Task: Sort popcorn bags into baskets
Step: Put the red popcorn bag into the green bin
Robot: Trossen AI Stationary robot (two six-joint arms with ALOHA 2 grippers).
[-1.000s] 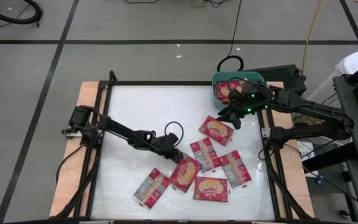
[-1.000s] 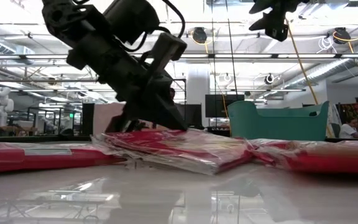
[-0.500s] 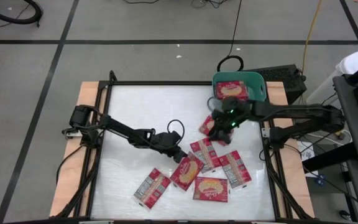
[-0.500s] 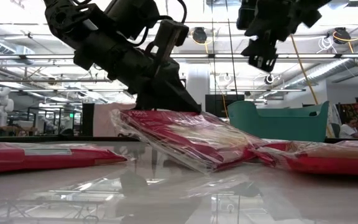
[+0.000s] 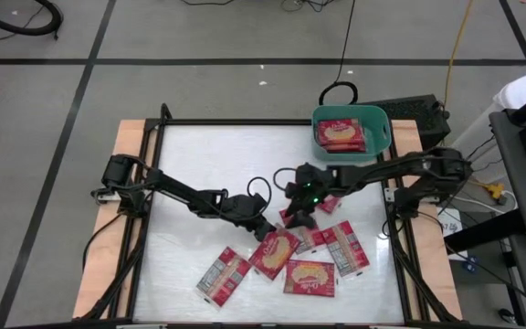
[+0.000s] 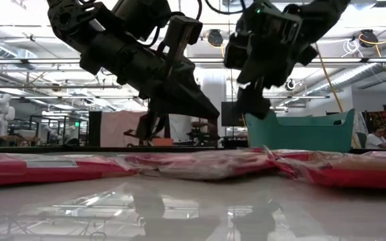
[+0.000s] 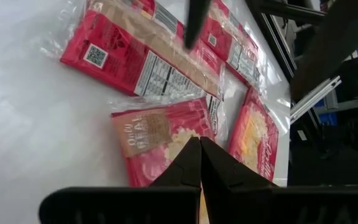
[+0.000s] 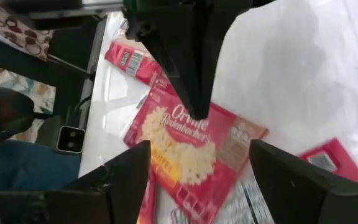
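Note:
Several red popcorn bags lie flat on the white table near its near-right part, among them one [image 5: 274, 252] just under my left gripper [image 5: 263, 230] and one [image 5: 301, 227] under my right gripper [image 5: 298, 216]. In the left wrist view my left gripper [image 7: 199, 146] is shut, its tip hanging over a bag's yellow picture [image 7: 157, 134]; the low view shows it [image 6: 205, 112] above the bags, clear of them. My right gripper [image 8: 210, 180] is open above a face-up bag [image 8: 188, 146]. The teal basket [image 5: 382, 119] stands at the far right corner with bags [image 5: 341, 134] inside.
A bag with its grey printed back up [image 5: 224, 274] lies nearest the near edge, with two more [image 5: 310, 277] [image 5: 346, 248] to its right. The two grippers hang close together over the pile. A black frame rims the table; the left and far parts of the tabletop are bare.
My right gripper has swung from over the basket toward the table's left and near side and down, ending over the pile beside my left gripper. A bag shows face-up in the basket where it was. The bag edge raised under my left gripper half a second ago lies flat again.

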